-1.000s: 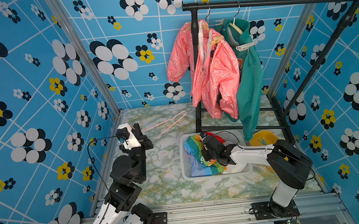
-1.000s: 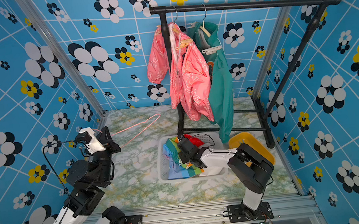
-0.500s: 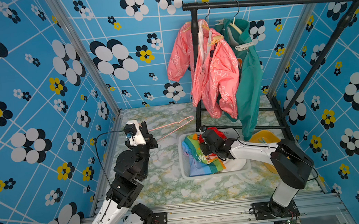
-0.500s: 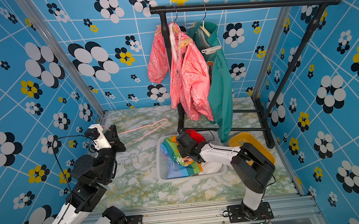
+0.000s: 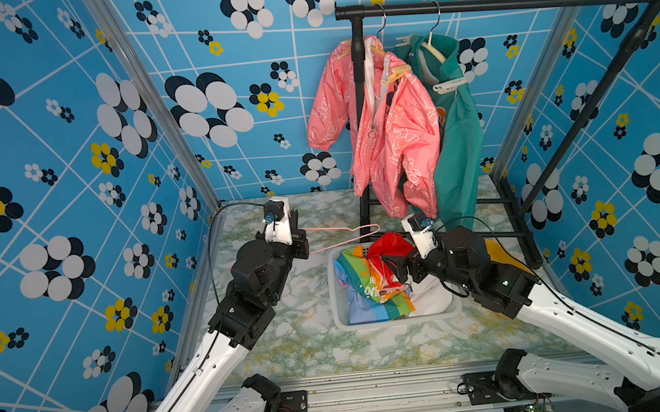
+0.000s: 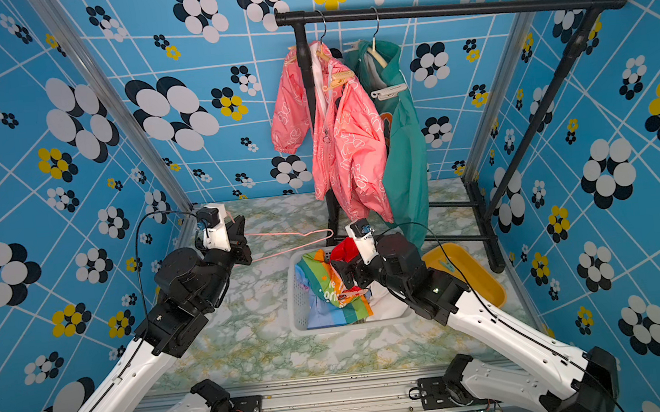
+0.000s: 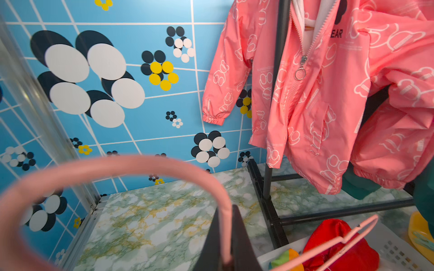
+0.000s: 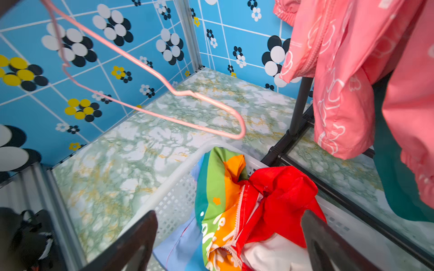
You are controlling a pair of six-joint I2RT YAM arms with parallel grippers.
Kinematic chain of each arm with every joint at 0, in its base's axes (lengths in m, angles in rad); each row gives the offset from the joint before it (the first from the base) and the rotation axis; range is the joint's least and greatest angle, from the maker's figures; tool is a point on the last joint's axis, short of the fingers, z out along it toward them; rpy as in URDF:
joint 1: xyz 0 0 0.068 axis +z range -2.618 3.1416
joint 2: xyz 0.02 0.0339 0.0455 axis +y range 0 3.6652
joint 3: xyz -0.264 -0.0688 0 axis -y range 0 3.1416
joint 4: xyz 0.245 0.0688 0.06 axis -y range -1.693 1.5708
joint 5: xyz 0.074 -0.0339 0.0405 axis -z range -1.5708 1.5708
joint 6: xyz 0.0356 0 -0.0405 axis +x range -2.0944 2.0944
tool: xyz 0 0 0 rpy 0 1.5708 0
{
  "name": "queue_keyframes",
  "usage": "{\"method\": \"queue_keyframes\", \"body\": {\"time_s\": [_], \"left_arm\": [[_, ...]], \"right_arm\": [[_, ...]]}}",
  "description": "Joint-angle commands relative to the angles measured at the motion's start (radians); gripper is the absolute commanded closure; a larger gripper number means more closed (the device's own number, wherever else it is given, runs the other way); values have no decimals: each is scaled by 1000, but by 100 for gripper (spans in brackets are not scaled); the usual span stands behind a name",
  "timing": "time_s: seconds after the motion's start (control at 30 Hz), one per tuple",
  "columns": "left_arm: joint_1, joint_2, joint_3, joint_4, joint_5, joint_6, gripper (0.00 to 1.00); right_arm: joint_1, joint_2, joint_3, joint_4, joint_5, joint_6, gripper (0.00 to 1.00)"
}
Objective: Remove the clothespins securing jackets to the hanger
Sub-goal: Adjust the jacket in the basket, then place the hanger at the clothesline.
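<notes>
Our left gripper [image 7: 226, 239] is clamped tight on the neck of a bare pink wire hanger [image 5: 344, 237]. The hanger juts out sideways toward the rack post, its far bend close above the back corner of the white basket [image 5: 336, 298]. Our right gripper [image 8: 229, 225] hangs over that basket with its jaws spread wide and nothing between them, just above the rainbow-and-red jacket [image 5: 370, 290] heaped inside. Behind the basket stands the black rack [image 5: 508, 6], where the pink jacket [image 5: 391, 133] and the teal jacket [image 5: 460, 151] hang side by side, touching. A tan clothespin [image 5: 397, 71] grips the pink jacket's shoulder, and a whitish clothespin [image 5: 449, 85] grips the teal one's shoulder. In a top view, a yellow tub [image 6: 473, 275] sits on the marbled table [image 5: 292, 344] beside the basket, under our right arm.
</notes>
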Motion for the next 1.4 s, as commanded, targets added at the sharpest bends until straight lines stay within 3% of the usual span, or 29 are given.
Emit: {"method": "queue_keyframes", "body": {"time_s": [0.0,0.07,0.2,0.43,0.5,0.6,0.73,0.83,1.07,1.13,1.2,1.23,1.33,1.37], "left_arm": [[31,32,39,-18,279,60,100],[62,68,90,-68,429,62,100],[75,114,150,-120,534,77,100],[89,140,178,-141,599,76,100],[91,146,184,-141,604,75,100],[93,158,193,-146,597,79,100],[102,174,199,-141,587,82,100],[105,192,204,-135,575,85,100],[107,205,208,-101,569,83,100],[107,196,201,-89,547,80,82],[106,174,181,-74,519,82,54],[106,154,165,-66,499,79,34],[107,69,89,-39,443,54,5],[109,29,51,-27,424,39,2]], "right_arm": [[-3,-8,39,-120,-90,-125,8],[-3,8,69,-173,-93,-153,13],[-2,16,69,-182,-126,-169,16],[-2,61,66,-161,-152,-164,27],[-2,78,72,-158,-154,-164,38],[-2,88,74,-147,-171,-156,67],[-2,77,69,-148,-172,-141,80],[-2,61,65,-147,-155,-120,100],[-3,42,56,-136,-126,-76,100],[-3,38,58,-134,-104,-69,100],[-3,28,60,-130,-73,-63,100],[-2,22,61,-129,-55,-62,100],[-3,-3,59,-120,2,-56,100],[-4,-15,58,-115,11,-55,100]]}}
